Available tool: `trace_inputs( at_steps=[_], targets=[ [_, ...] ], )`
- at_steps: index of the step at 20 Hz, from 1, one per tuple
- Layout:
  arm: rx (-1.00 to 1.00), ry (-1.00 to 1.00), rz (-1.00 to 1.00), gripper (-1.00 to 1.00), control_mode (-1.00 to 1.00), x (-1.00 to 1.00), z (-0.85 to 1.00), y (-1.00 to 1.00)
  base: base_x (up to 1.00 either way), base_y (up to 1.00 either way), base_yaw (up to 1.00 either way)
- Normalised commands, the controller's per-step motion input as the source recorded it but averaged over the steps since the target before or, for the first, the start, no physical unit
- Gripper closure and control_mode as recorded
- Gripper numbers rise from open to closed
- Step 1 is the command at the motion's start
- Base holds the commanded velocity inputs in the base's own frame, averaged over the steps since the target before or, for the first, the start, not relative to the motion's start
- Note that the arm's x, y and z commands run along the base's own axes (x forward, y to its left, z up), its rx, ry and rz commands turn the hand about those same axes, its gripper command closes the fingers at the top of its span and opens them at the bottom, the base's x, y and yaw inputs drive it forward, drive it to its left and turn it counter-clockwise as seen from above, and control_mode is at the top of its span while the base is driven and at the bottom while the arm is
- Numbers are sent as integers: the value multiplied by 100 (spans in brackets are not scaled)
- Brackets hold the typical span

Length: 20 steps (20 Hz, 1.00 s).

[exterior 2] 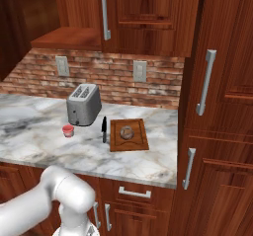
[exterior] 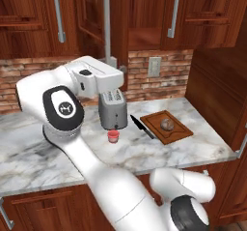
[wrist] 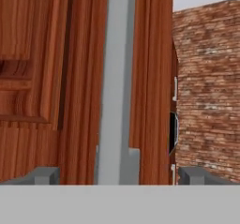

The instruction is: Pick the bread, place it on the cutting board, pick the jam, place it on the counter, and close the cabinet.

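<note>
The jam (exterior: 113,136) is seen standing upright on the counter (exterior: 48,150), just in front of the toaster (exterior: 112,109) and apart from it; in the right base view the jam (exterior 2: 68,130) sits left of the knife (exterior 2: 104,129). The black knife (exterior: 142,126) lies on the marble between the toaster and the cutting board (exterior: 178,131), close beside the board's near-left edge. The bread (exterior: 167,124) rests on the board, roughly at its middle, also recorded in the right base view (exterior 2: 126,132) on the cutting board (exterior 2: 139,141). Farther back, above the counter, the cabinet (exterior: 91,17) door is seen standing ajar, its edge turned outward toward the arm. In the hand view the end effector (wrist: 119,175) is spread, its two finger tips (wrist: 44,175) set well to either side of the long silver bar handle (wrist: 115,78) of the cabinet door (wrist: 37,78). Whether the tips touch the door cannot be told at this close range. The brick backsplash (wrist: 206,87) is visible beyond the door edge.
</note>
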Motion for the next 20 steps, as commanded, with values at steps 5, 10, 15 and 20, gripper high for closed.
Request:
trace_inputs(
  at_steps=[5, 10, 15, 20],
  targets=[
    [0, 0, 6, -100, -100, 9, 0, -63, 0, 0, 0],
    [0, 0, 11, -100, -100, 17, 0, -67, 0, 0, 0],
    [0, 0, 18, -100, -100, 27, 0, -58, 0, 0, 0],
    [0, 0, 20, -100, -100, 31, 0, -52, 0, 0, 0]
  ],
)
